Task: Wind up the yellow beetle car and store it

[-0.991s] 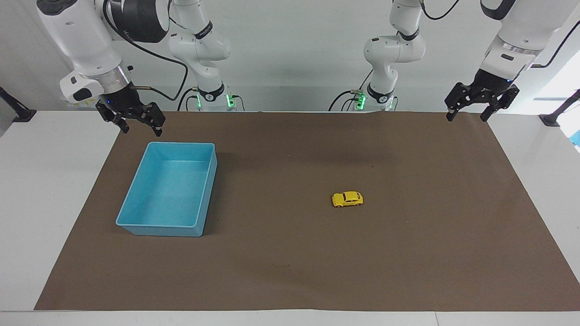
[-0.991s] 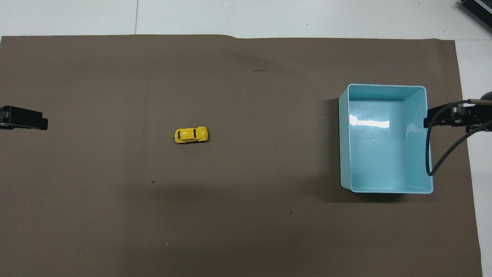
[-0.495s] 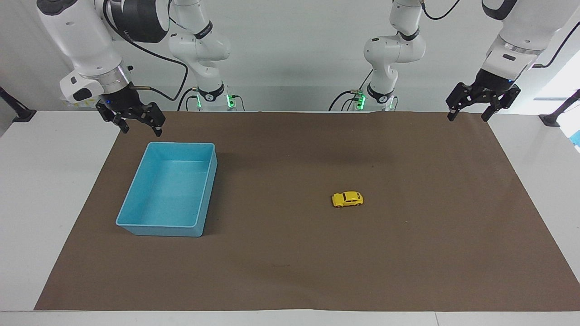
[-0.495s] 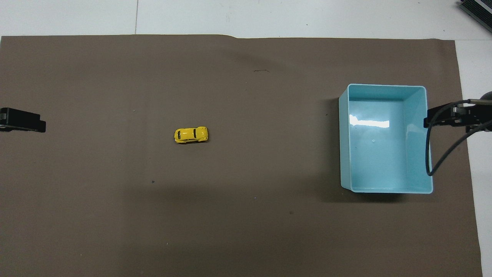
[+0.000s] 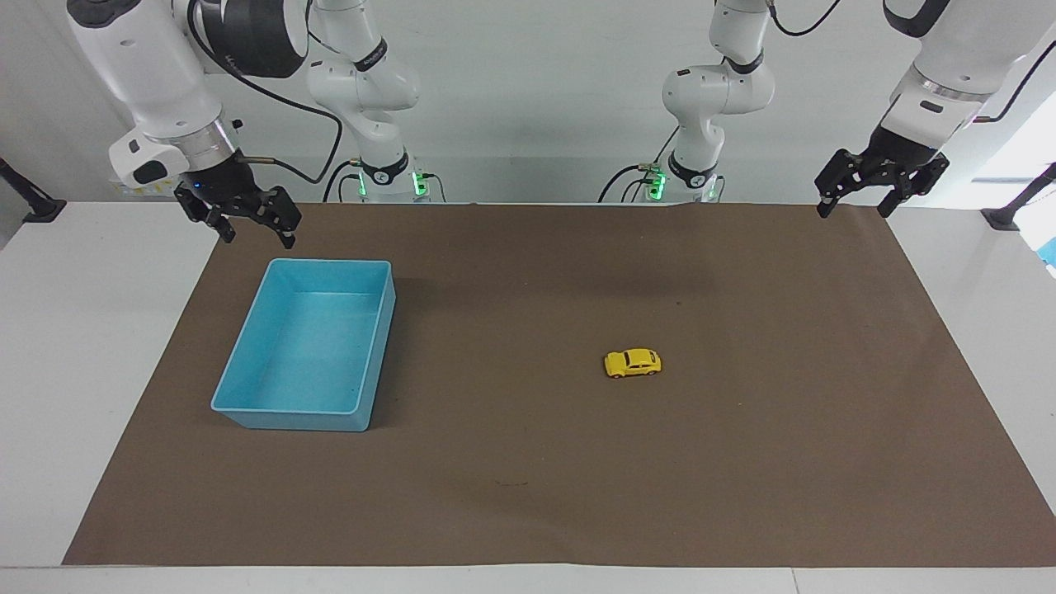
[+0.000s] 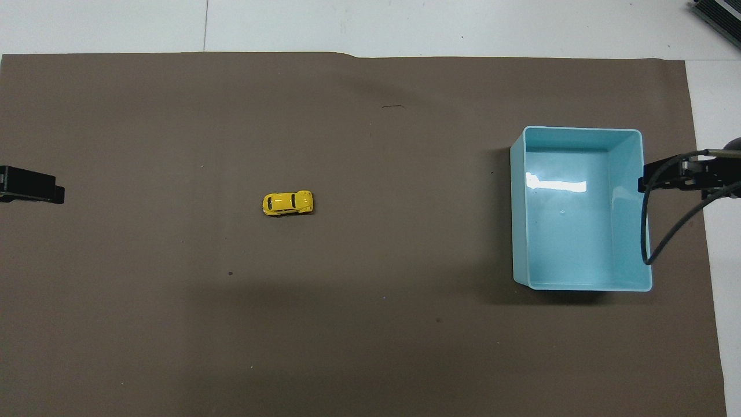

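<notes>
Car: the yellow beetle car (image 5: 633, 363) stands on its wheels on the brown mat (image 5: 528, 495), out in the open, roughly mid-surface and somewhat toward the left arm's end; nothing touches it.
Bin: a light blue bin (image 5: 247, 402) sits on the mat toward the right arm's end of the surface, well apart from the car, open side up, nothing visible inside.
Left tool: the left tool (image 5: 853, 206) hangs in the air over the mat at the left arm's end, fingers spread apart, holding nothing; in the overhead view only a dark tip shows at the frame's edge.
Right tool: the right tool (image 5: 257, 238) hangs over the mat just beside the bin's wall at the right arm's end, fingers spread apart, holding nothing; a black cable loops from its wrist.
Surface: the white surface (image 5: 91, 330) carries the mat, which covers most of it.
Contact: neither tool touches the car or the bin.
</notes>
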{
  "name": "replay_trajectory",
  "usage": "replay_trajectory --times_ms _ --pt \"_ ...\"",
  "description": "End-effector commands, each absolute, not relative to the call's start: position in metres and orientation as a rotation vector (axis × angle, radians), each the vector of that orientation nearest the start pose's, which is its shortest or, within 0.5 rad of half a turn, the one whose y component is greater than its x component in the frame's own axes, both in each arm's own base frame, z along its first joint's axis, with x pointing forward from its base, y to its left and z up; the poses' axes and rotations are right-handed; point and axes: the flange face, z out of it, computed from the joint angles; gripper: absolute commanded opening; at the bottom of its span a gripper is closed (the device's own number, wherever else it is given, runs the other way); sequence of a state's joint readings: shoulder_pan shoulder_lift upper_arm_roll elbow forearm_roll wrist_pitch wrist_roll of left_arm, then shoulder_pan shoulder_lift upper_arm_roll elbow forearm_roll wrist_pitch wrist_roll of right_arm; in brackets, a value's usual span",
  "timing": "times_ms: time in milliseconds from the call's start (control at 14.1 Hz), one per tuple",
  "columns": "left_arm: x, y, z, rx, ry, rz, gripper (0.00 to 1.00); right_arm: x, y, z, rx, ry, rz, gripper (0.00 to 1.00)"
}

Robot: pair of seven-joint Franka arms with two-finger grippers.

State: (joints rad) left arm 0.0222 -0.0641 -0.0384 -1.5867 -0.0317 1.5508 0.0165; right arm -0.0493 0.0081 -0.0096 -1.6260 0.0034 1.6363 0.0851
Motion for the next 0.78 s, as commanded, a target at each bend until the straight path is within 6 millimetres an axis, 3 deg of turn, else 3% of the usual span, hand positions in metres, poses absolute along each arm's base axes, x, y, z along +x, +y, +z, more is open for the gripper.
replay_trajectory --times_ms 0,425,708 --pt "0.5262 -0.0161 0.6522 -3.163 0.067 -0.022 1.0 0.5567 -0.0312 0.6042 -3.128 0.241 -0.002 1.0" --pt "0.5278 -0.0195 0.6524 -3.163 0.053 -0.038 1.0 0.5567 -0.0312 0.6042 -3.128 0.241 -0.002 1.0" --pt "0.5283 -0.0205 0.6514 -3.16 -0.214 -0.037 1.0 0.5567 -0.0312 0.6042 -3.128 0.241 -0.002 1.0"
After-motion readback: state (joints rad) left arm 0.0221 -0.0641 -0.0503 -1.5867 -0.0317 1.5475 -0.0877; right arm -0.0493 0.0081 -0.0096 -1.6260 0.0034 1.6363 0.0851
